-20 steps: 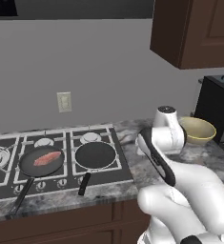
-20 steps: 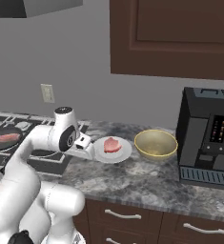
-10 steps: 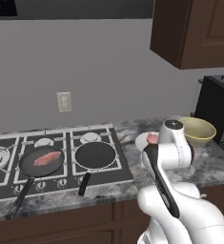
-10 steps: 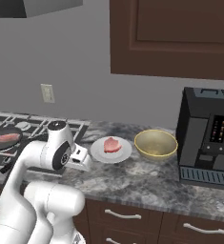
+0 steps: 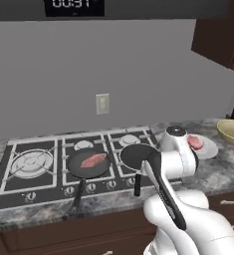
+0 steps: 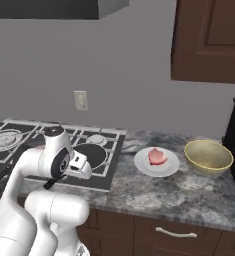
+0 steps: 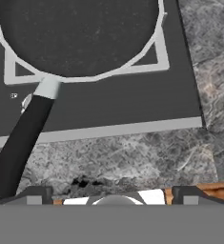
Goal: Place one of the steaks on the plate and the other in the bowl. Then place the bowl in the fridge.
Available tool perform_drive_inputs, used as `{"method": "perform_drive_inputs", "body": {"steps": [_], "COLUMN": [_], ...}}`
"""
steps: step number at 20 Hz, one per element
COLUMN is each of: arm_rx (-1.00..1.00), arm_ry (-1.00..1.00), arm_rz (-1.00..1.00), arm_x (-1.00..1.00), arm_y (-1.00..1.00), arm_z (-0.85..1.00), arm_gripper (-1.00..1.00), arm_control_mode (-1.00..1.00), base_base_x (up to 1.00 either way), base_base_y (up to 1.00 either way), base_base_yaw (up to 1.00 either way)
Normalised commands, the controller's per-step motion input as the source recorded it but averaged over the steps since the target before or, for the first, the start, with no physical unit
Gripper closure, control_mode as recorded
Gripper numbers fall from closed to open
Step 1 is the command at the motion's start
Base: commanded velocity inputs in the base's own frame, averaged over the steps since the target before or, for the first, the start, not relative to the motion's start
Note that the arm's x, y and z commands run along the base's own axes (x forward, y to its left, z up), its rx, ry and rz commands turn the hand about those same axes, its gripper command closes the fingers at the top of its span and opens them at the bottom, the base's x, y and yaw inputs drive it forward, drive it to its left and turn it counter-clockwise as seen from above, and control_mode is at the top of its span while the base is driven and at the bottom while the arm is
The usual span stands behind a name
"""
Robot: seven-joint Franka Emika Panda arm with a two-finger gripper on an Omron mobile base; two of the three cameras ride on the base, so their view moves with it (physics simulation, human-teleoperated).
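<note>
The open hand hangs above the stove. The flat pinkish-red steak in the black pan looks soft and slippery; its middle is best to pinch.

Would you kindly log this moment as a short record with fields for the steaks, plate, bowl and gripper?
steak one: lying on the white plate, right of the stove
steak two: in the left frying pan
plate: on the counter, beside the bowl
bowl: empty, on the counter
right frying pan: empty
gripper: open, holding nothing, above the stove's front edge
</note>
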Motion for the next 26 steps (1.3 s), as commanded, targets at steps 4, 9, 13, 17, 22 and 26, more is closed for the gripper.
{"method": "perform_drive_inputs", "body": {"steps": [4,9,13,17,22,26], "arm_rx": [0.00,0.00,0.00,0.00,0.08,0.07], "arm_ry": [0.00,0.00,0.00,0.00,0.01,0.23], "arm_rz": [0.00,0.00,0.00,0.00,-0.24,-0.45], "arm_x": [0.00,0.00,0.00,0.00,0.49,0.71], "arm_y": [0.00,0.00,0.00,0.00,0.00,-0.04], "arm_z": [0.00,0.00,0.00,0.00,0.04,0.22], "arm_gripper": [-1.00,-1.00,-1.00,-1.00,-1.00,-1.00], "arm_control_mode": [1.00,1.00,1.00,-1.00,-1.00,-1.00], "base_base_x": [0.00,0.00,0.00,0.00,0.00,0.00], "base_base_y": [0.94,0.80,0.54,0.00,0.00,0.00], "base_base_yaw": [0.00,-0.02,-0.04,0.00,0.00,0.00]}}
